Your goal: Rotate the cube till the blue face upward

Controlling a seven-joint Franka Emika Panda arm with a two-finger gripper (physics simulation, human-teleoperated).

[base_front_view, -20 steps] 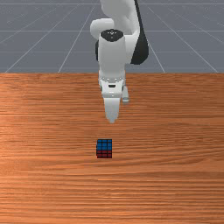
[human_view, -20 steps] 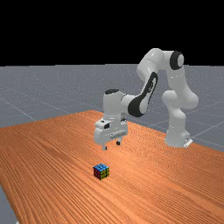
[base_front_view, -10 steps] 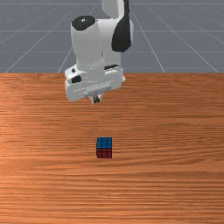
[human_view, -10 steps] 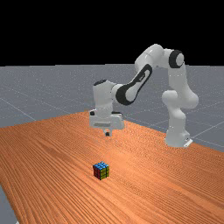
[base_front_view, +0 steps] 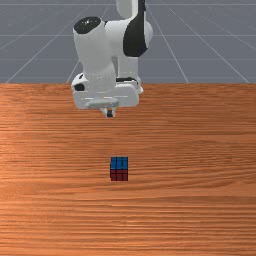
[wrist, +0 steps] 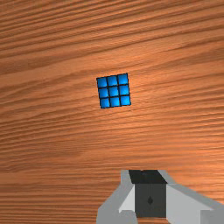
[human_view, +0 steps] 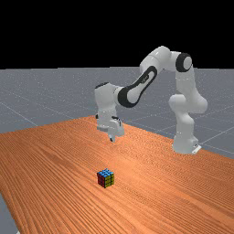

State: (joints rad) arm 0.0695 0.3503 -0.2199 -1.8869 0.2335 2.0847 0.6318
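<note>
Gripper (base_front_view: 109, 115) up high, leaning a bit, closed all the way, nothing held. Sits well above cube (base_front_view: 119, 169) height, apart from it, off toward cube's arm side. Cube's on the table, not touched, blue face (wrist: 113, 91) already up; red face (base_front_view: 119, 175) toward the front view's camera, yellow face (human_view: 109, 181) on the far view's right side of it. Table (base_front_view: 200, 160) wood runs under and all around cube. Arm base (human_view: 185, 139) farthest, well apart from cube, toward the far view's right.
</note>
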